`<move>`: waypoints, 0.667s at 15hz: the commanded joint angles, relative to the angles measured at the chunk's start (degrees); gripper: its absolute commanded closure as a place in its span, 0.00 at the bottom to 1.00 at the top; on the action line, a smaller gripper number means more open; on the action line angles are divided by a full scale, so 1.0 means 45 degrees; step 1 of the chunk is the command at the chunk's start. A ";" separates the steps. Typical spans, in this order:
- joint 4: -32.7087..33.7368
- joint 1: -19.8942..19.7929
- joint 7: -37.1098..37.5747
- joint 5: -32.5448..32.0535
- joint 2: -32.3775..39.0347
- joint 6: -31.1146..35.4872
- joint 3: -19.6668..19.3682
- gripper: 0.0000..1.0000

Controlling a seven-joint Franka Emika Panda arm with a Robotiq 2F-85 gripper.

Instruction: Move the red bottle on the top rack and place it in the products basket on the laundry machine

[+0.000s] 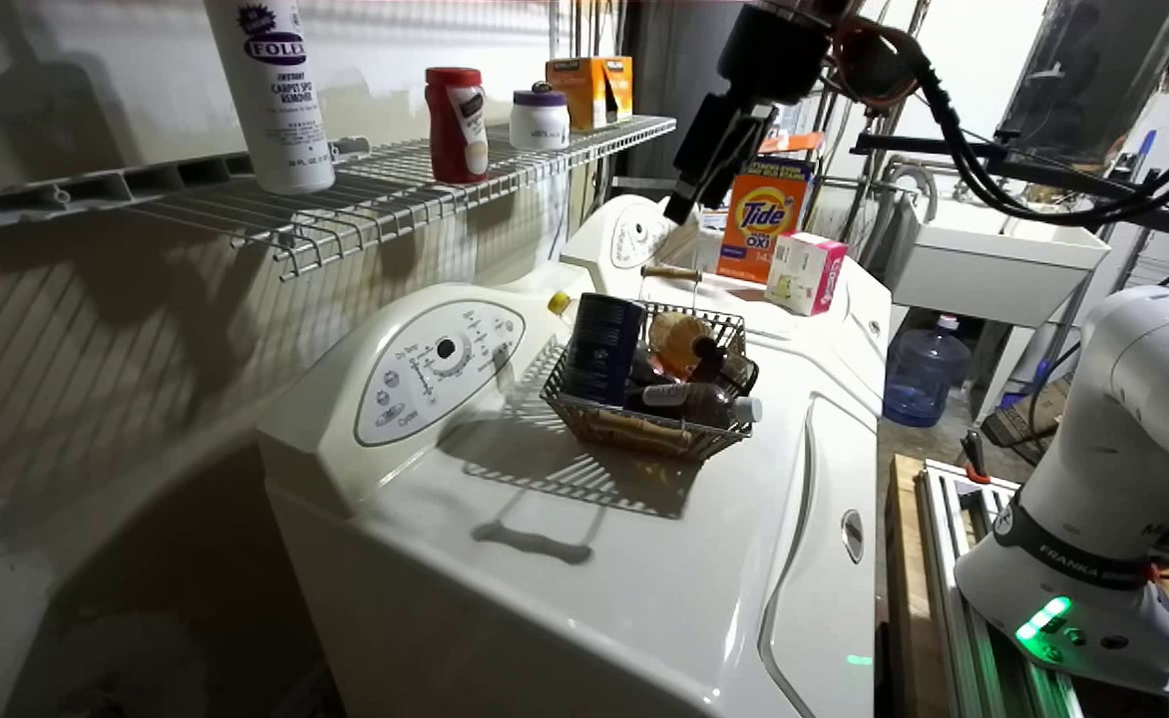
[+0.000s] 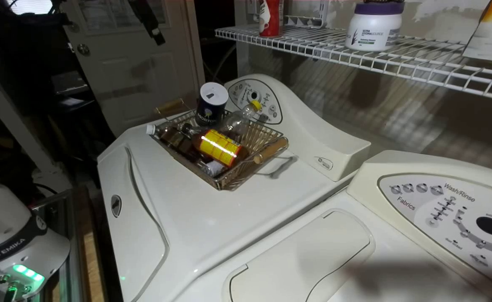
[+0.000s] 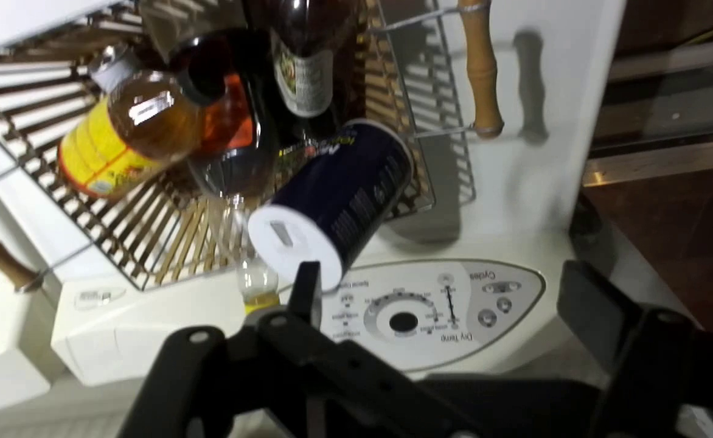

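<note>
The red bottle (image 1: 457, 125), with a red cap and white label, stands upright on the white wire top rack (image 1: 375, 219). It also shows, cut off at the top, in an exterior view (image 2: 270, 19), above the rack (image 2: 321, 48). It is out of the wrist view. The products basket (image 1: 639, 431), brown slatted with wooden handles, sits on the white laundry machine (image 1: 664, 588) and holds several bottles; it also shows in the wrist view (image 3: 156, 243). My gripper (image 1: 682, 204) is raised above the machines, apart from the bottle. In the wrist view its fingers (image 3: 448, 298) are wide open and empty.
A tall white bottle (image 1: 280, 110), a white jar with purple lid (image 1: 540, 122) and an orange carton (image 1: 584, 90) share the rack. A dark blue canister (image 1: 599, 349) rises from the basket. An orange Tide box (image 1: 764, 214) and a small pink-white box (image 1: 799, 274) stand on the neighbouring machine.
</note>
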 commanded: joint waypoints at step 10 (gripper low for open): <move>0.6087 -0.0207 -0.1338 -0.3175 0.4678 0.1217 0.0131 0.00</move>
